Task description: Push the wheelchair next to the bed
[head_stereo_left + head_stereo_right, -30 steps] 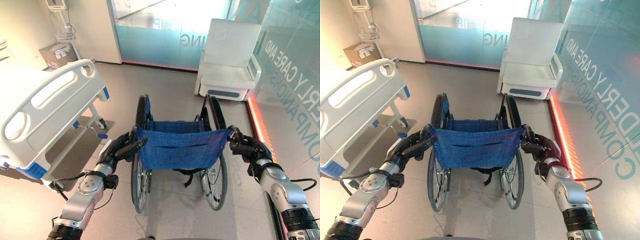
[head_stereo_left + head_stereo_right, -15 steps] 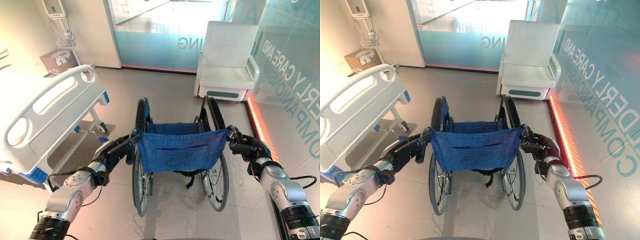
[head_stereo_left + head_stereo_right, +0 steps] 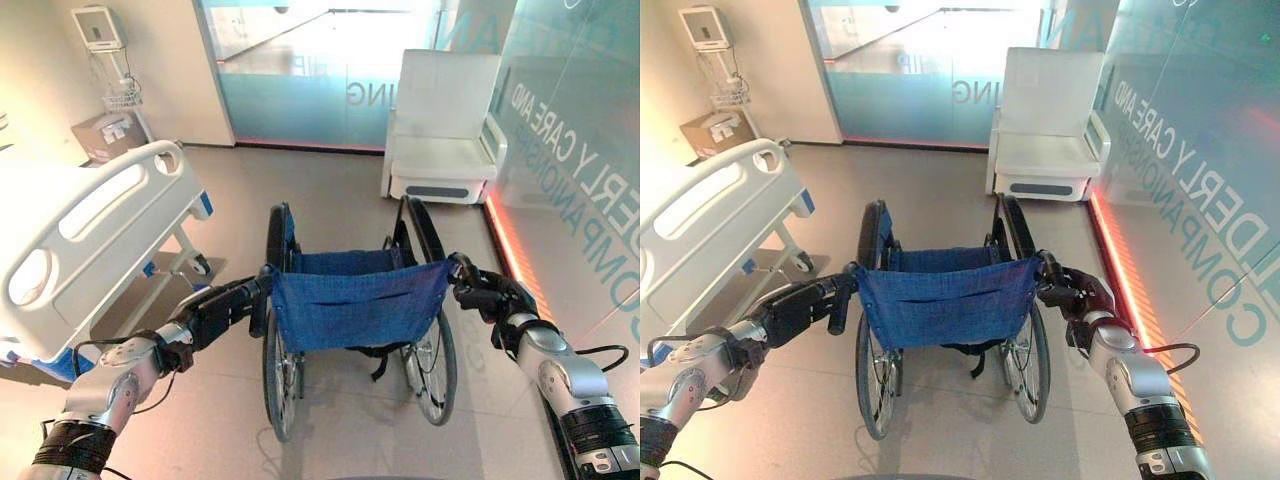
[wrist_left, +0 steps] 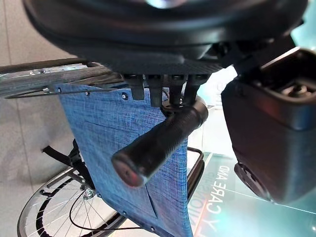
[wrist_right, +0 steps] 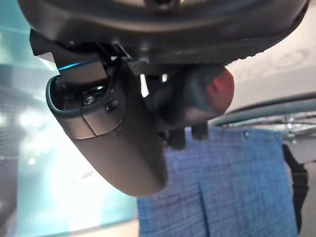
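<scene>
- In the eye views, we hold the wheelchair dead ahead, its long axis pointing away; the bed lies front-left, nearer our left hand.
- In the left wrist view, our fingers are open near the grip.
- In the right wrist view, our right hand clasps its handle.

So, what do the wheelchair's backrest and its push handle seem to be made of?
The backrest looks like woven blue cloth, matte: the left wrist view shows a fine weave, seams and rivets along the frame. The push handle looks like black rubber or soft plastic, dull and ribbed with a rounded end; which of the two I cannot tell.
</scene>
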`<state>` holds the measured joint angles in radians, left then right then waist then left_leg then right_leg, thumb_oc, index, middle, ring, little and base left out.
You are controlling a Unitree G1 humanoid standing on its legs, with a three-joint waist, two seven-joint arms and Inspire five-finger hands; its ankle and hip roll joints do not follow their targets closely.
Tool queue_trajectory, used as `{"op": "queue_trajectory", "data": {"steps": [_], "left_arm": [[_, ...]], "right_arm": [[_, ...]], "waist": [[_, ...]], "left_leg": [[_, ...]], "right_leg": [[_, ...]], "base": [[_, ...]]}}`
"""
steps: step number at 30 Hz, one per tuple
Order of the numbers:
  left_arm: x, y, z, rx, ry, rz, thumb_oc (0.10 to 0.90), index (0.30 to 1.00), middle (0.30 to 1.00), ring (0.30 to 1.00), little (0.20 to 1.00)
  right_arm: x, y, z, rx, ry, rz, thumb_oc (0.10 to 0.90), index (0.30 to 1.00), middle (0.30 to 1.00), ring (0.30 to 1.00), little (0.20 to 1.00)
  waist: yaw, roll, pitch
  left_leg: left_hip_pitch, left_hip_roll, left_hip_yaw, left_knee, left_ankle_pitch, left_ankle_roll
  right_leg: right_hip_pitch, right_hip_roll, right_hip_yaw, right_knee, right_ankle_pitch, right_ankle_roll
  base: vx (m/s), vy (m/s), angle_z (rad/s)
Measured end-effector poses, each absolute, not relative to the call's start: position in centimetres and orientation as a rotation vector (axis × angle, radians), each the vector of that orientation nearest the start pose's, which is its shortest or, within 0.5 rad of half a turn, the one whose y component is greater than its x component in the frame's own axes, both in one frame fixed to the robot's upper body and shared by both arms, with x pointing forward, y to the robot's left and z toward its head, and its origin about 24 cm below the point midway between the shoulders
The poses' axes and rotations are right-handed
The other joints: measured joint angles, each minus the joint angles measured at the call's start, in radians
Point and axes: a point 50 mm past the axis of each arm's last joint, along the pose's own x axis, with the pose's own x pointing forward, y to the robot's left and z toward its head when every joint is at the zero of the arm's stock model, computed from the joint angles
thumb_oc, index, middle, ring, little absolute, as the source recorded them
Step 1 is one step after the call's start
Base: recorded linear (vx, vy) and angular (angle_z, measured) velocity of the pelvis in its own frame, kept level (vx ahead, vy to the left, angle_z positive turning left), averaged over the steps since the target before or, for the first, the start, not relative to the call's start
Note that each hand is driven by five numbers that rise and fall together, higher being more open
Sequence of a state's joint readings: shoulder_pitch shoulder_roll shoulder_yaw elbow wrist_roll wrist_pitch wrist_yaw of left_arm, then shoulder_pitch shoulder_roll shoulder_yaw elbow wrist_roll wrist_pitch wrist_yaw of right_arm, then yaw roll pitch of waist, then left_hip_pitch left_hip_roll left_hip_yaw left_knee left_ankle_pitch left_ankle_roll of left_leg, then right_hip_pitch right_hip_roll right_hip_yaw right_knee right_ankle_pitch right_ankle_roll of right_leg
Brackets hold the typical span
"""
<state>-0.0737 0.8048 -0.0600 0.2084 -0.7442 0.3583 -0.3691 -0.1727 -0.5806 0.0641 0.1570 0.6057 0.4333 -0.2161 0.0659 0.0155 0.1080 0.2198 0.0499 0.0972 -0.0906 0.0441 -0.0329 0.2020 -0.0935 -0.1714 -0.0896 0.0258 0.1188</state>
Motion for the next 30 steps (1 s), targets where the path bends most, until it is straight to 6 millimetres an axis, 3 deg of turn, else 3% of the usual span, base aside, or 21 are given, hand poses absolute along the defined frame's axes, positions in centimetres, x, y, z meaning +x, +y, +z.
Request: {"op": "queue_trajectory", "data": {"steps": [14,30], "left_arm": [[25.6,30.4,5.4,-0.026,0.512,-0.292,0.8,0.9,0.9,0.9,0.9],[25.3,31.7,4.2,-0.276,0.517,-0.254,0.8,0.9,0.9,0.9,0.9]], "right_arm": [[28.5,-25.0,4.1,-0.029,0.459,-0.169,0.4,0.3,0.3,0.3,0.3],[29.2,-24.4,4.1,-0.009,0.473,-0.147,0.4,0.3,0.3,0.3,0.3]], "waist": [[0.0,-0.009,-0.006],[-0.001,-0.025,-0.014]], "left_leg": [[0.005,-0.005,0.041,0.0,-0.003,0.005],[0.001,-0.022,0.088,0.0,-0.01,0.02]], "right_leg": [[-0.018,-0.001,0.059,0.0,0.012,0.002],[-0.043,-0.017,0.109,0.0,0.028,0.016]], "base": [[0.01,0.024,-0.08],[0.02,0.052,-0.07]]}}
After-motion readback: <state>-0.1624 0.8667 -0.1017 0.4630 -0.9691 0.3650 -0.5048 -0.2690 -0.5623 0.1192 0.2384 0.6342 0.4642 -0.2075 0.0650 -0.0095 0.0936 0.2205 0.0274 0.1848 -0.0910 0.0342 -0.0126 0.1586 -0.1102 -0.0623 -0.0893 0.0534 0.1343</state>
